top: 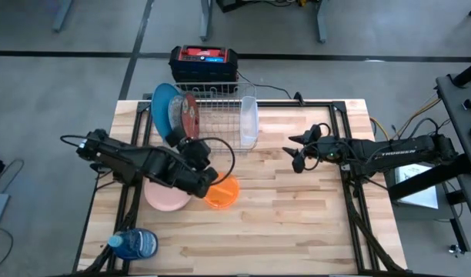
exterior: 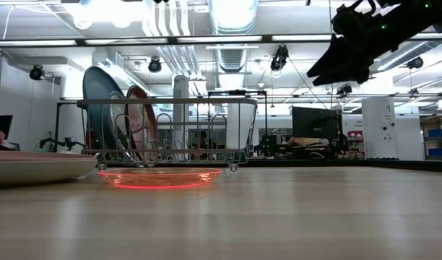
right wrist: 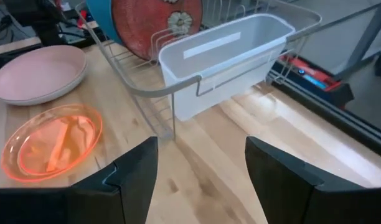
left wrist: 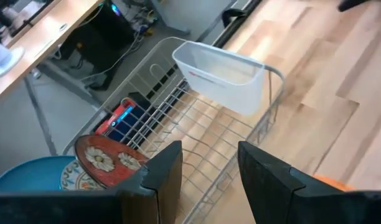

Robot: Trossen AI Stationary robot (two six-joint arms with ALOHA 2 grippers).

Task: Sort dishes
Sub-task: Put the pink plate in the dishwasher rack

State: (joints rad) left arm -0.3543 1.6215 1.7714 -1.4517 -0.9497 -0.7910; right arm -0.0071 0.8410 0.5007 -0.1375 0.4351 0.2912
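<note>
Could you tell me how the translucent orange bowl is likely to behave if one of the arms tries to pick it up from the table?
The orange bowl looks thin and see-through, so probably light plastic that could flex under a pinch. It is shallow with a low rim, so it may slide on the smooth wooden table rather than tip. Its glossy surface suggests a slippery hold.

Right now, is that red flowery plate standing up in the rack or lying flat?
Standing up. The red flowery plate sits on edge between the wires of the dish rack, beside a blue plate.
</note>
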